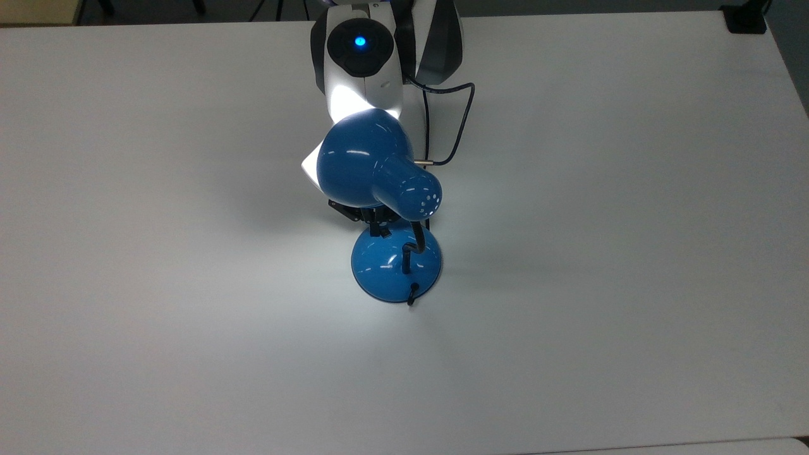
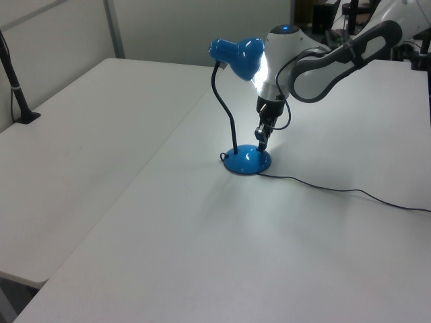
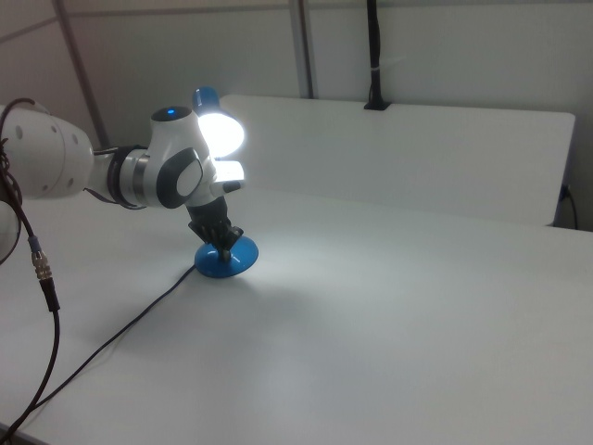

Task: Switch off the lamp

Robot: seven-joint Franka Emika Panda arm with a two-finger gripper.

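Lamplight is spreading over the white counter [image 1: 158, 253] in the top view, where the lamp [image 1: 379, 170] is standing near the middle. Its glossy blue bell shade is hanging above the round domed base, and the black bendy neck is rising from the base's near side. The claw [image 1: 379, 229] is pointing down at the base's far edge, just under the shade; its fingers are closed.

In the left view, the lamp [image 2: 246, 160] is shining its bulb toward the white arm [image 2: 316, 64], and the neck is curving up from the base to the shade. The claw [image 2: 261, 142] is reaching the base's top on the left view's right. A black cord [image 2: 337, 189] is trailing off across the counter [image 2: 168, 256].

In the right view, the lamp [image 3: 225, 260] is glowing brightly beside the arm [image 3: 139, 176], the claw [image 3: 222, 243] is touching down on the blue base, and the cord [image 3: 120, 334] is running toward the near edge of the counter [image 3: 389, 315].
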